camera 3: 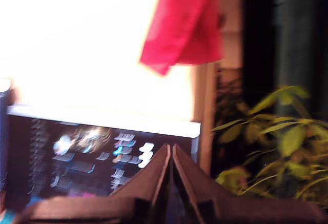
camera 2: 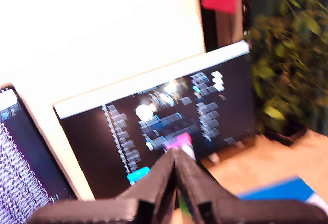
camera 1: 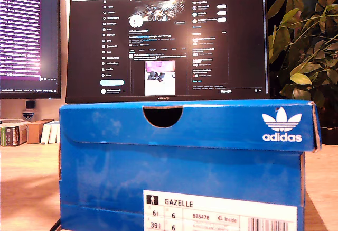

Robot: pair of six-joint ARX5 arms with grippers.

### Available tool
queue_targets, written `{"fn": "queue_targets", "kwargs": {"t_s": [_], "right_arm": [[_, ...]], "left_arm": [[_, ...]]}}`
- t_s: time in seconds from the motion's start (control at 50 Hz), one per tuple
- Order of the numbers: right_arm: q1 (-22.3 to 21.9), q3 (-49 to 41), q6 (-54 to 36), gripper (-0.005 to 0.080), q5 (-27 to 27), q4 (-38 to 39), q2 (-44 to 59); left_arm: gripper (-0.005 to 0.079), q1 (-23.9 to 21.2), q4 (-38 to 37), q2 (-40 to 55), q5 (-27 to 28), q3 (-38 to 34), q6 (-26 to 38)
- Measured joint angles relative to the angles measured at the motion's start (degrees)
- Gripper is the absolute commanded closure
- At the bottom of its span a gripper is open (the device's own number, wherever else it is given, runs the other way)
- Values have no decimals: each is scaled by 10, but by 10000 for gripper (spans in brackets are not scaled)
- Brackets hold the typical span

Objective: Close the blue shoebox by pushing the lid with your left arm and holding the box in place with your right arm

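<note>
Blue Adidas shoebox fills the lower half of the exterior view, nearest the lens; bottom edge cut off by the frame. Lid sits down over the box body, overhanging at the exterior view's right, with a half-round finger notch at 12 o'clock on its front lip. White trefoil logo at 3 o'clock on the lid. Size label reading "GAZELLE" at 6 o'clock, partly cropped.

Behind the box: Huawei monitor showing a dark web page, lower bezel hidden by the lid. Second monitor at 9 o'clock, cut off at the exterior view's left. Leafy plant at 3 o'clock. Books on the wooden desk at 8 o'clock, spines too small to read.

Neither arm visible in the exterior view.

First wrist view, blurred: my first gripper with jaws together, tips meeting, raised toward the monitor; a blue corner of the box visible below. Second wrist view, blurred: my second gripper with jaws together, nothing between them, aimed at the monitor and plant; red cloth hanging above.
</note>
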Motion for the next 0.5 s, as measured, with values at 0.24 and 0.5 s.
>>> {"fn": "queue_targets", "kwargs": {"t_s": [0.24, 0.5], "right_arm": [[26, 0, -20, 751, 1, -12, -5], [26, 0, -46, 751, 2, -53, -50]], "left_arm": [[761, 0, -16, -49, -22, -86, 3], [761, 0, 57, -127, -22, -273, 4]]}}
